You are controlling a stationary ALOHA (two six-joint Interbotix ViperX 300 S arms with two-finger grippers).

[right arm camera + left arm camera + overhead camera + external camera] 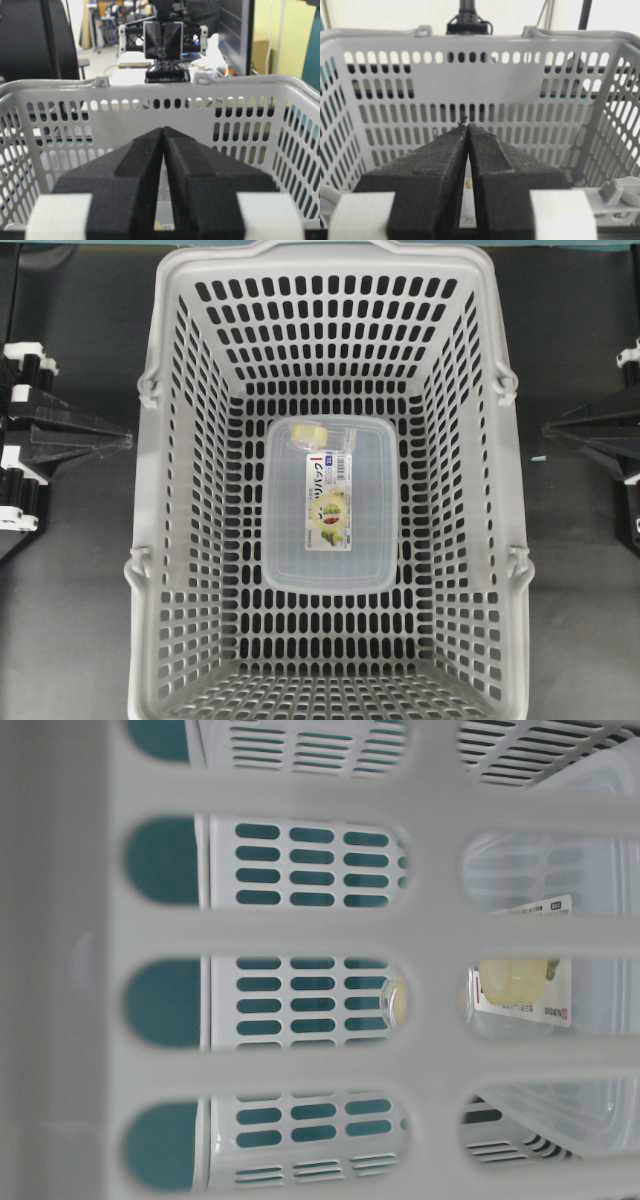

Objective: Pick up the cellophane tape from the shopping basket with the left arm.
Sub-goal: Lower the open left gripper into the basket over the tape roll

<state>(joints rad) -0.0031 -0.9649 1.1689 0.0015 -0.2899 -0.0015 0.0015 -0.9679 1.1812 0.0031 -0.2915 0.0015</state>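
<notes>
Seen from above: the tape (313, 434) sits on the far end of a clear box (330, 506) inside the basket (150, 490). The left gripper (467, 131), jaws pressed together, waits outside; it should open, then descend over the wall.

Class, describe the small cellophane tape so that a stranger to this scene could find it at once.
Start at the large light-grey slotted plastic shopping basket. On its floor lies a clear rectangular food box with a fruit-picture label. The cellophane tape sits at that box's far end: a small clear piece with a pale yellowish roll, far smaller than the box.
</notes>
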